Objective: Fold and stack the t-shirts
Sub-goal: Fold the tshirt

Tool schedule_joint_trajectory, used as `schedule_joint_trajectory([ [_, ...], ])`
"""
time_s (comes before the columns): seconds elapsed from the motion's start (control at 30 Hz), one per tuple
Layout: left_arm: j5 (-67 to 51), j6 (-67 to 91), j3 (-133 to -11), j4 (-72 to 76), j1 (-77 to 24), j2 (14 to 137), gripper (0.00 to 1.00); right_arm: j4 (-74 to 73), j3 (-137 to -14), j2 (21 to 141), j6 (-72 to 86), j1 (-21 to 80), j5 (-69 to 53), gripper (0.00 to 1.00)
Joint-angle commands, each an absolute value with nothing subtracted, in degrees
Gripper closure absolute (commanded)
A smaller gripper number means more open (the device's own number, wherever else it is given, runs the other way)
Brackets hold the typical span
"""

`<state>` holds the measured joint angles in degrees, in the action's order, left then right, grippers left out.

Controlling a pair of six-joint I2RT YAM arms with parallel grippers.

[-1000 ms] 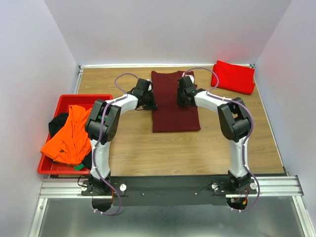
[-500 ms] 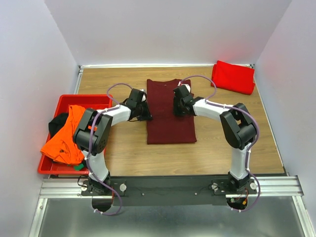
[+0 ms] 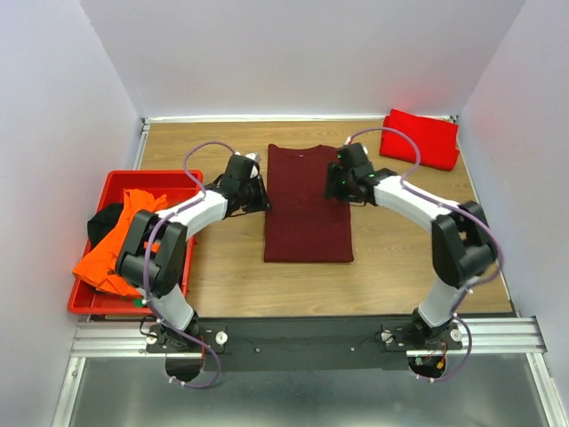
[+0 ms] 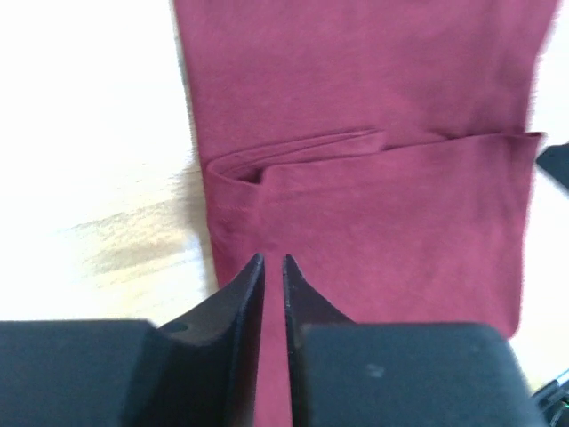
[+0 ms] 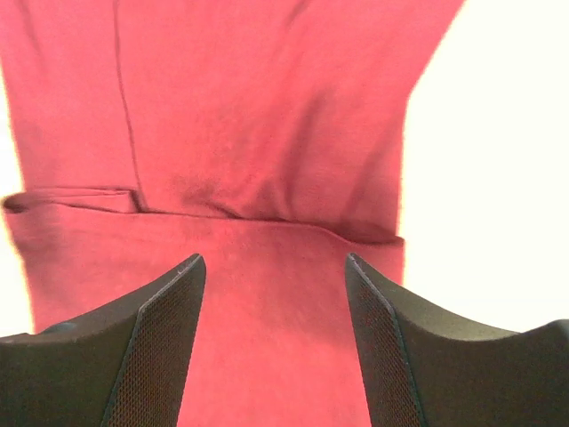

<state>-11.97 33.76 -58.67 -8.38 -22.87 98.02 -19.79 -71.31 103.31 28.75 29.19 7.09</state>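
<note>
The dark maroon t-shirt [image 3: 307,213] lies flat at the table's centre, folded into a long rectangle, with a fold line across it in both wrist views [image 4: 373,107] [image 5: 267,107]. My left gripper [image 3: 260,194] is at the shirt's left edge. Its jaws [image 4: 272,260] are almost together above the cloth and hold nothing. My right gripper [image 3: 336,185] is at the shirt's right edge. It is open over the cloth [image 5: 274,258] and empty. A bright red t-shirt [image 3: 418,138] lies folded at the back right corner.
A red plastic tray [image 3: 116,176] sits at the left edge of the table. It holds a crumpled orange t-shirt [image 3: 120,245] and a black one [image 3: 102,222]. Bare wood shows in front of and to the right of the maroon shirt.
The maroon shirt slid toward the near edge with both grippers on it. Both grippers have since drawn apart to its side edges, and the right one is open.
</note>
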Motion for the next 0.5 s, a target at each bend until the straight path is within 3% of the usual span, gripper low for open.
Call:
schedule_joint_trajectory([
  [0.0, -10.11, 30.85, -58.72, -11.33, -22.76, 92.82, 0.77, -21.62, -68.04, 96.25, 30.06, 27.60, 4.49, 0.29],
  [0.47, -9.93, 37.00, -40.88, -14.77, -23.91, 79.11, 0.68, -27.86, -43.16, 76.12, 37.96, 27.60, -6.85, 0.35],
])
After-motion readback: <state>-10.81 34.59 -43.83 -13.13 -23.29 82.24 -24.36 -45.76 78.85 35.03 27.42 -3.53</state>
